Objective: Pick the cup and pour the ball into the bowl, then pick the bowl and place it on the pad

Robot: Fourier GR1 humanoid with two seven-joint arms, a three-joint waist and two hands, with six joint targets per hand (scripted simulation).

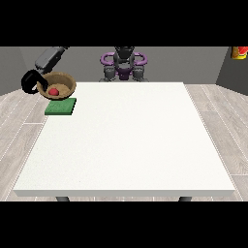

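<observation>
Holding the bowl [59, 85] at its left rim, the black hand [30, 82] at the view's left sits at the far left corner of the table [126, 145], with its fingers curled round the bowl's edge. A grey arm [49, 58] slopes from this hand up and to the right, toward the top of the view. The bowl is brown and tilted a little toward the camera, so that its inside shows; a red ball [54, 91] lies in its bottom. The bowl rests on nothing and hangs above the table. Just below the bowl in the view, at the table's left edge, lies the green pad [61, 107], flat and square; the bowl's near rim overlaps the pad's far edge in the picture, but most of the pad shows bare. The cup cannot be made out. The wide white table spreads from there toward the camera and to the right. Behind its far edge stands the robot's torso [124, 65], dark grey with purple rings at the shoulders. The other hand does not show.
</observation>
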